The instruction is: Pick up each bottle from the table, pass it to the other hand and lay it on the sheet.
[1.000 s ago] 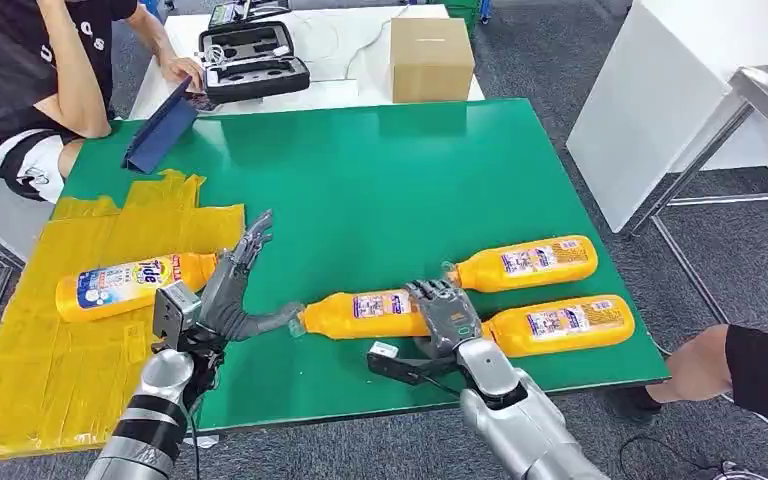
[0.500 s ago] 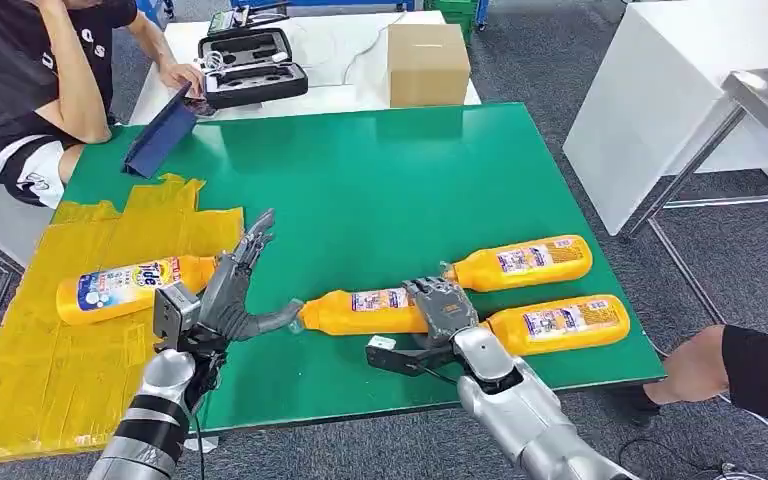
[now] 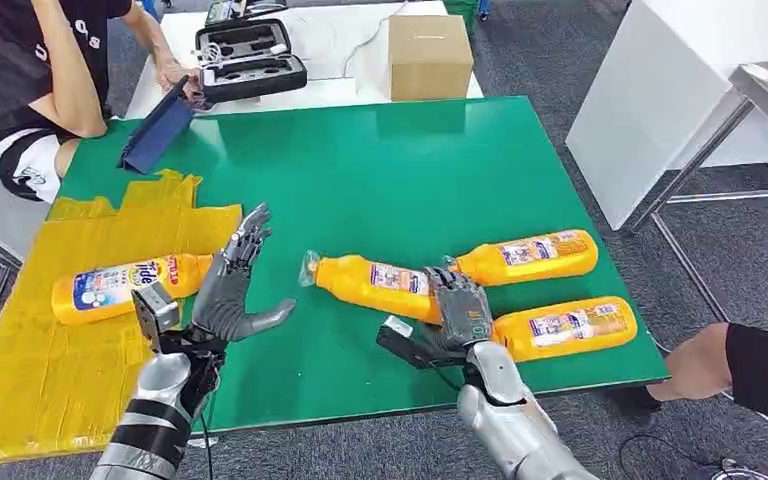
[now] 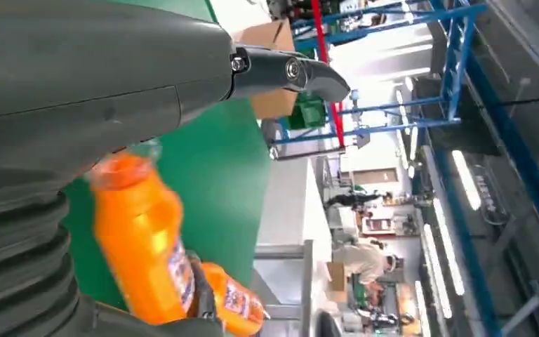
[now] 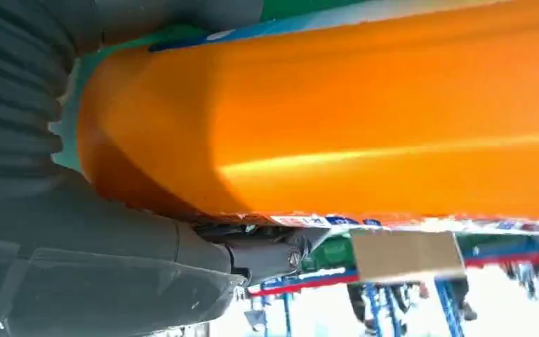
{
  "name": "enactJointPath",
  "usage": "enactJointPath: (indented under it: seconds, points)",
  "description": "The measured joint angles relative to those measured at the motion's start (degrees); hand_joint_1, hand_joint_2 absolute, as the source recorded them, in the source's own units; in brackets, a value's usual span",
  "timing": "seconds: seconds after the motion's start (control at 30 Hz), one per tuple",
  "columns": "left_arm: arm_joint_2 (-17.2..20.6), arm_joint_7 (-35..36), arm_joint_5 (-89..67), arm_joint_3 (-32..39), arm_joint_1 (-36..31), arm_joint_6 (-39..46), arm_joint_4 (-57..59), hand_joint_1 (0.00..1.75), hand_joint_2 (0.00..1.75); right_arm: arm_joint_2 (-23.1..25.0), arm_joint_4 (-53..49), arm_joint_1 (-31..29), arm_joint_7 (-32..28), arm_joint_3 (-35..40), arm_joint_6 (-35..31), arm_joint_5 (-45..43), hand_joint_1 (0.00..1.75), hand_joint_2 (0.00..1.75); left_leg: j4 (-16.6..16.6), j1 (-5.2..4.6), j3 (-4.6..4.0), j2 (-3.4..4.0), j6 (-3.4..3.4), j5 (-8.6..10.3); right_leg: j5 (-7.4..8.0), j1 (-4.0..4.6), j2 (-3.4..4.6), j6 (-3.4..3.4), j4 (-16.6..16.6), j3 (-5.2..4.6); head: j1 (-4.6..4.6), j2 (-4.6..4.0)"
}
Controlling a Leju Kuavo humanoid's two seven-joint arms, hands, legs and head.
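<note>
Right robot hand (image 3: 463,312) grasps a glossy orange plastic bottle (image 3: 375,284), cap end tilted up off the smooth green table (image 3: 380,180). Left robot hand (image 3: 228,290) is released, fingers spread. Another bottle (image 3: 125,283) lies on the crinkled yellow sheet (image 3: 40,370); two more lie beside the right hand.

Those orange bottles (image 3: 380,286) are looking like glossy plastic with shiny printed labels, light bouncing off them. The green table (image 3: 380,180) is showing a smooth, slightly glossy top. The yellow sheet (image 3: 50,350) is looking like thin crinkly plastic film, and the box (image 3: 430,55) is reading as plain matt cardboard.
</note>
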Motion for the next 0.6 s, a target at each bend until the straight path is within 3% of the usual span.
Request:
enactJointPath:
  seconds: [0.27, 0.6]
  points:
    - [-0.1, 0.7, 1.6, 0.1, 0.3, 0.2, -1.6, 0.00, 1.75, 1.7, -4.9, 2.3, -3.5, -4.5, -0.7, -3.6, 1.75, 1.75, 0.0, 0.01, -0.25, -0.01, -0.01, -0.01, -0.06, 0.00, -0.01, -0.05, 0.0, -0.25, 0.00, 0.00]
    - [-0.5, 8.8, 11.7, 3.2, -2.8, 4.7, 6.2, 0.00, 1.75, 4.9, -9.5, 4.5, -11.8, -7.2, -4.5, -11.9, 1.75, 1.75, 0.0, 0.01, -0.35, 0.01, -0.01, -0.01, -0.05, 0.00, 0.00, -0.05, 0.0, -0.37, -0.02, 0.00]
